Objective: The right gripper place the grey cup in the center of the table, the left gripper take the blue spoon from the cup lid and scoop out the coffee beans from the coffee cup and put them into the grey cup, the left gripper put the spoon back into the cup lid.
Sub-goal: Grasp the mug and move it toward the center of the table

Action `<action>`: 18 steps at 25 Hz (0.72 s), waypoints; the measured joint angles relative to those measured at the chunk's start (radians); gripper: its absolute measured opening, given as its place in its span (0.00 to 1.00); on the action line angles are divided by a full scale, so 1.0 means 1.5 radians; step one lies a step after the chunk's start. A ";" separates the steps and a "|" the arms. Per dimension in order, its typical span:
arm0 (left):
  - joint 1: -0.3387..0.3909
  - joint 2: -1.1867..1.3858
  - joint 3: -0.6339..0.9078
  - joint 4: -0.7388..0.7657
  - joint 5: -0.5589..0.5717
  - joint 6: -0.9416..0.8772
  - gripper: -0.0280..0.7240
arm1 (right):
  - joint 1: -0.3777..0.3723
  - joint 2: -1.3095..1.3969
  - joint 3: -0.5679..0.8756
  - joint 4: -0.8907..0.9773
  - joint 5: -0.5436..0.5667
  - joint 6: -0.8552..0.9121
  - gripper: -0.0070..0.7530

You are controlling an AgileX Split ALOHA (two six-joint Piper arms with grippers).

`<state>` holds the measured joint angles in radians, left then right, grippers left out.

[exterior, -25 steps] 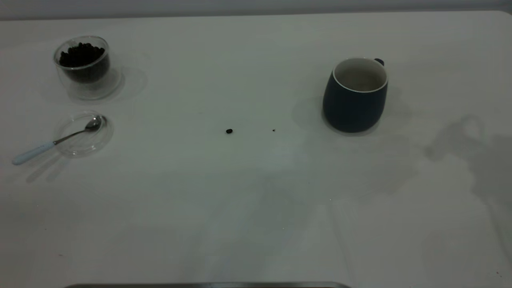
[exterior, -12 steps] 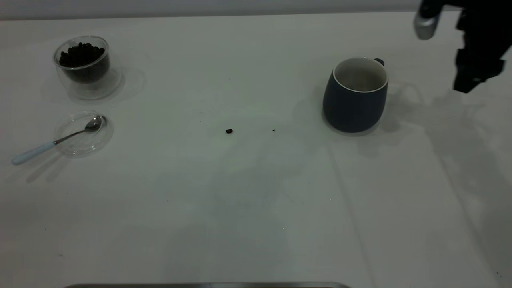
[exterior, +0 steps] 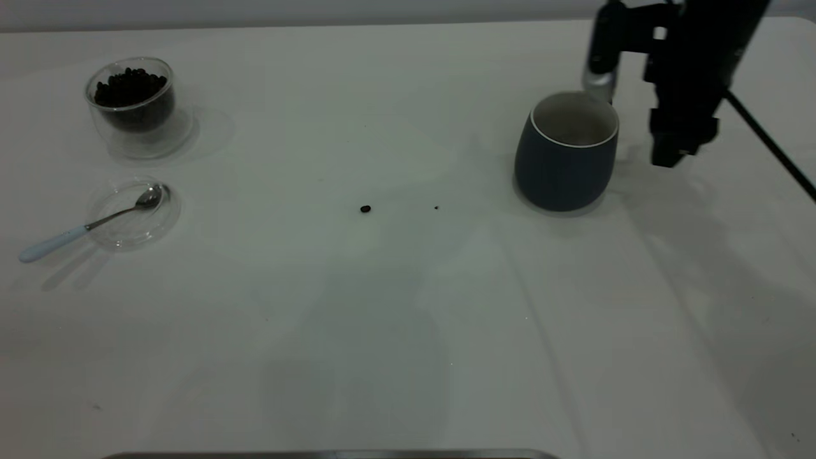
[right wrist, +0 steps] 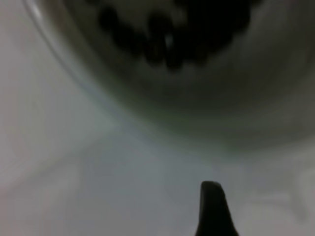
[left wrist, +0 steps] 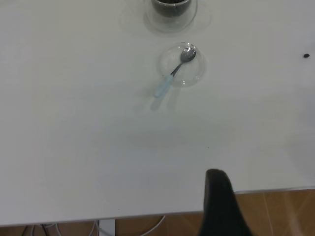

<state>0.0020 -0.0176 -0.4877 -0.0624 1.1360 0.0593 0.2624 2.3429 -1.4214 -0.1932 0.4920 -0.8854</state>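
Note:
The grey cup (exterior: 566, 153) stands upright with some dark beans inside at the table's right. My right gripper (exterior: 631, 118) hangs open just behind and to the right of it, one finger at the rim by the hidden handle, the other beside the wall. The right wrist view shows a blurred round vessel (right wrist: 187, 88) very close. The coffee cup (exterior: 132, 102) with coffee beans (exterior: 131, 86) stands far left. In front of it the blue spoon (exterior: 83, 228) lies with its bowl in the cup lid (exterior: 134, 213). My left gripper (left wrist: 219, 196) is off the table's near edge.
A stray bean (exterior: 365, 208) and a dark crumb (exterior: 436, 207) lie mid-table (exterior: 382, 319). The left wrist view shows the spoon (left wrist: 172, 78), lid (left wrist: 181, 65), glass cup (left wrist: 170, 7), the bean (left wrist: 306, 55), and floor beyond the table edge.
My right arm came in from the upper right and moved left and down, reaching the grey cup. The cup, spoon, lid and coffee cup have not moved.

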 joint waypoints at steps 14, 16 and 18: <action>0.000 0.000 0.000 0.000 0.000 0.000 0.75 | 0.121 0.000 -0.015 0.064 -0.025 0.005 0.62; 0.000 0.000 0.000 0.000 0.000 0.000 0.75 | 0.138 0.001 -0.027 0.080 -0.031 0.005 0.62; 0.000 0.000 0.000 0.000 0.000 0.000 0.75 | 0.157 0.003 -0.040 0.097 -0.038 0.005 0.62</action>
<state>0.0020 -0.0176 -0.4877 -0.0624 1.1360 0.0593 0.4973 2.3477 -1.4816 -0.0481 0.4353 -0.8781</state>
